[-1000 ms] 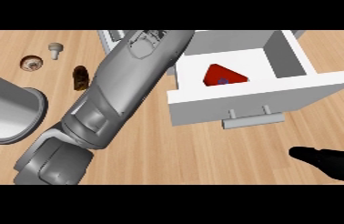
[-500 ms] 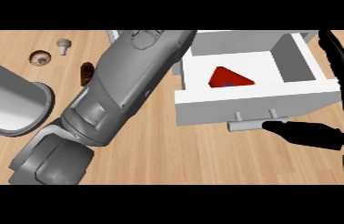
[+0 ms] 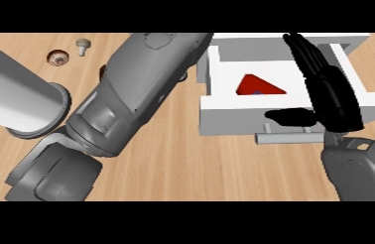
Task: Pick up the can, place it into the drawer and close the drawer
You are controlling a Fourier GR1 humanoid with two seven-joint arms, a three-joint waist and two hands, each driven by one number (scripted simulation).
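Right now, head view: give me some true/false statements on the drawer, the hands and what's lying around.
1. The drawer is open. True.
2. The right hand has its fingers curled round the handle. False: the fingers are straight, stretched over the drawer's right side, and the handle is bare.
3. A red thing lies inside the drawer. True.
4. The left hand holds a can in plain view. False: the left hand does not show, only the left forearm, running from lower left toward the top.
5. A grey cylinder sits at the view's left edge. True.
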